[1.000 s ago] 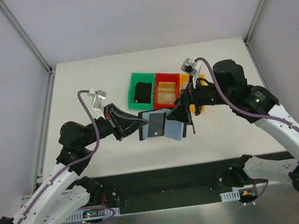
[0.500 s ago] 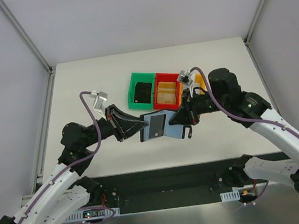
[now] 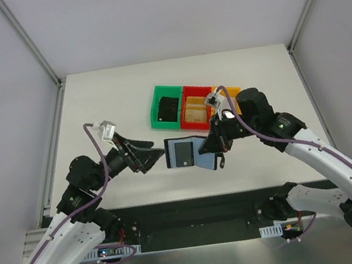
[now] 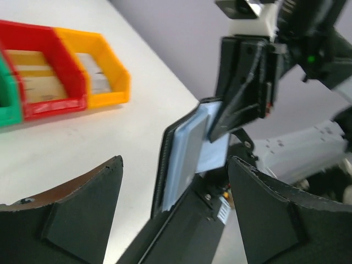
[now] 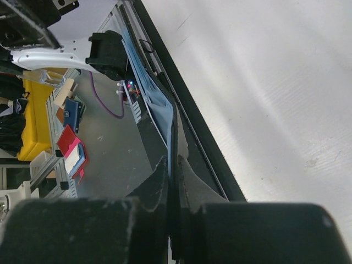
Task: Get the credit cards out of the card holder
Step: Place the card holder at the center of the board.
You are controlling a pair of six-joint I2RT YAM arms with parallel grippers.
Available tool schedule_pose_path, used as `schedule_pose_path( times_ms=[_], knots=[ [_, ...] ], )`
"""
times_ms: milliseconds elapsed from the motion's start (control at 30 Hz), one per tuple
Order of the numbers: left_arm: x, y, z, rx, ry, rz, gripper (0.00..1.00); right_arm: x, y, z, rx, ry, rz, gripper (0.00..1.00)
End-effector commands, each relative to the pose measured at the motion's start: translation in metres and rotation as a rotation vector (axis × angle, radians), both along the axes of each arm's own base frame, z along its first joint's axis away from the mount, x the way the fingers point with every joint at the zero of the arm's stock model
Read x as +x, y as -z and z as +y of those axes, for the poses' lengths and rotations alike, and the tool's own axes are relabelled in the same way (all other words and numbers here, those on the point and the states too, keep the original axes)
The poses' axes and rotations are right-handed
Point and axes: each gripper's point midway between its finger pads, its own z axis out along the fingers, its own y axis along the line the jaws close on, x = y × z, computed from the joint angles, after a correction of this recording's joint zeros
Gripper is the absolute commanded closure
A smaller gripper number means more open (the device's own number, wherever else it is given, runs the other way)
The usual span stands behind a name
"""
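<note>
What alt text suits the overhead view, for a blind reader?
The right end effector pinches an open black card holder; the left end effector stands open beside it. A green bin, red bin and yellow bin sit behind on the table.

White-shelled arms [image 3: 331, 161], black joints [image 3: 78, 171] — purple cables [image 3: 103, 162] — silver wrist cameras [image 3: 105, 128].

The open holder [image 4: 184, 159] is upright just beyond the left tool's [image 4: 175, 164] spread fingers [image 4: 82, 209]. The right tool [image 4: 215, 127] pinches its top, and bins [image 4: 110, 80] sit behind it.
</note>
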Motion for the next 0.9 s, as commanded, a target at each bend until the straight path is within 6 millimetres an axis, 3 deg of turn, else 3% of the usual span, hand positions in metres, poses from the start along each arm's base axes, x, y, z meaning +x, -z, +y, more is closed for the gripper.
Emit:
schedule_pose_path(
  times_ms=[0,100,300,500,700,867],
  knots=[
    [0.035,0.047,0.042,0.156,-0.331,0.124,0.25,0.013,0.001,0.013,0.036,0.01,0.024,1.0],
    [0.039,0.066,0.055,0.195,-0.41,0.192,0.27,0.016,0.011,0.022,0.042,-0.005,0.065,1.0],
    [0.029,0.063,0.057,0.156,-0.389,0.165,0.31,0.019,0.035,0.046,0.023,-0.041,0.126,1.0],
    [0.025,0.052,0.075,0.099,-0.458,0.083,0.28,0.04,0.093,0.054,-0.1,0.014,0.193,1.0],
    [0.024,0.062,0.07,0.109,-0.432,0.115,0.28,0.048,0.155,0.045,-0.223,0.074,0.257,1.0],
    [0.022,0.07,0.064,0.118,-0.401,0.146,0.27,0.052,0.183,0.041,-0.276,0.119,0.281,1.0]
  ],
)
